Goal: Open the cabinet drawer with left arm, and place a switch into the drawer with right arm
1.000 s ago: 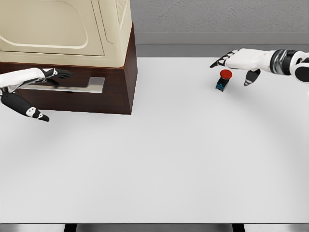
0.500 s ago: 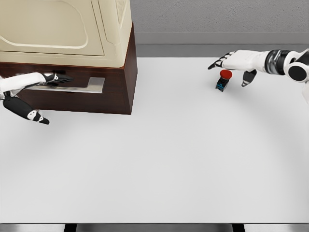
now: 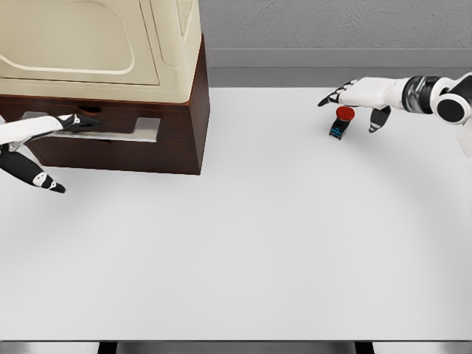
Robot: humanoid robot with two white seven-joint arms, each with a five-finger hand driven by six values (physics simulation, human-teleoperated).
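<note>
- Spanning the view, the table (image 3: 243, 243) carried the cabinet (image 3: 103, 81) at ten o'clock.
- The drawer (image 3: 110, 130) looked barely open; the left hand (image 3: 33, 133), fingers extended into its handle recess, had drawn back toward nine o'clock over the last second, suggesting a pull under way.
- The right hand (image 3: 359, 94) hovered open, holding nothing.
- The switch (image 3: 341, 122) stood at two o'clock, ungrasped, just below that hand.

The cabinet (image 3: 110, 74) and left arm (image 3: 18, 133) run off the left edge.
</note>
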